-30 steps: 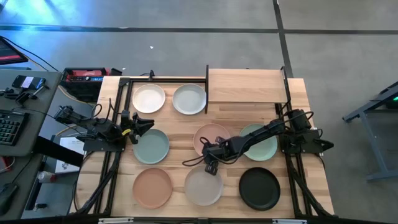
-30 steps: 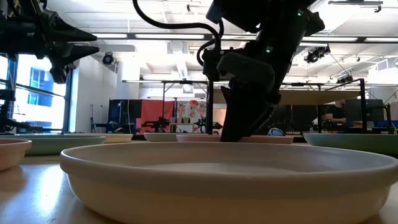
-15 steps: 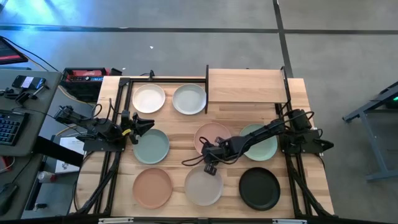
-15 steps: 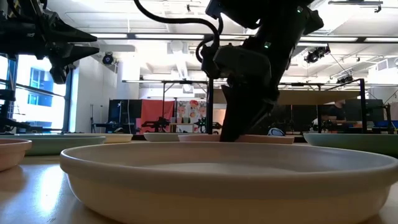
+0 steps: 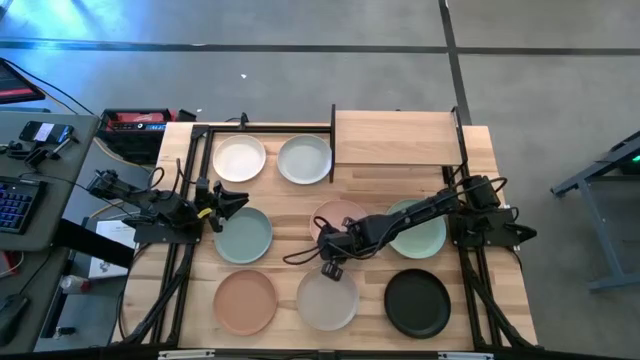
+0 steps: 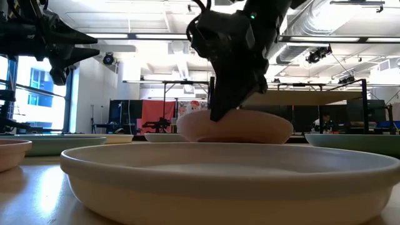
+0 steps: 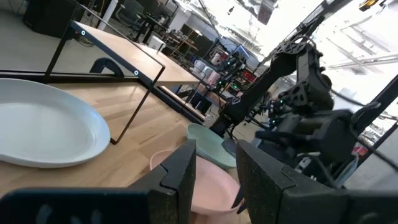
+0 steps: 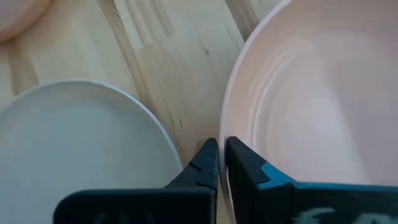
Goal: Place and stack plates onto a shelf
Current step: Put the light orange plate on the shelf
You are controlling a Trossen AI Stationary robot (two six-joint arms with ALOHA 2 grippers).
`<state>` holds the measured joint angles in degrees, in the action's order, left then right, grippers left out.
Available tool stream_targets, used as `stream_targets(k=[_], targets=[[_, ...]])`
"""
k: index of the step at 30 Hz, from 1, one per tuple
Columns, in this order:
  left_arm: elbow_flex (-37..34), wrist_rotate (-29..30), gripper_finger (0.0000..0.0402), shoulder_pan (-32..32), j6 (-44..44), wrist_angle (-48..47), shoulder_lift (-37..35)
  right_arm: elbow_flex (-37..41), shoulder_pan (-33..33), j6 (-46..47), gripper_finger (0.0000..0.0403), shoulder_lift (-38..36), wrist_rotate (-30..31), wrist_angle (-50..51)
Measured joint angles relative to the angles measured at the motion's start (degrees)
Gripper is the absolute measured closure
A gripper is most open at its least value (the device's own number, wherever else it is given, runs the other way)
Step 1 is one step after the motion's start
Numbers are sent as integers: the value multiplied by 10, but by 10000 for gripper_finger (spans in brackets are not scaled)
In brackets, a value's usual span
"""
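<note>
tabletop [image 5: 300,205]: right gripper [image 8: 222,163] pinching pink plate [image 8: 311,99]

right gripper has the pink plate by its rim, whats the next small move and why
Probably lift a little higher. The right gripper is shut on the pink plate rim, and the low view shows the plate tilted, one edge raised. The shelf sits farther back with nothing on it.

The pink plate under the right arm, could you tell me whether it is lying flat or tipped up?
Tipped: the right claw is shut on the pink plate's rim, lifting that edge.
</note>
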<state>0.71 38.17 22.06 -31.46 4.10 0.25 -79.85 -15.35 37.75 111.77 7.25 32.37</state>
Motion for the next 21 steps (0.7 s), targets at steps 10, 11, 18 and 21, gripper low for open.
stream_targets(k=[10, 11, 18, 21], targets=[[0, -2, 300, 0, 1, 0, 0, -77, -5, 45, 401, 0, 6, 28], [0, -2, 300, 0, 1, 0, 0, -86, -6, 46, 401, 0, 7, 32], [0, -2, 300, 0, 2, -1, 0, -156, -5, 44, 402, 0, 22, 67], [0, -2, 300, 0, 2, -1, 0, -183, -5, 44, 402, 0, 41, 91]])
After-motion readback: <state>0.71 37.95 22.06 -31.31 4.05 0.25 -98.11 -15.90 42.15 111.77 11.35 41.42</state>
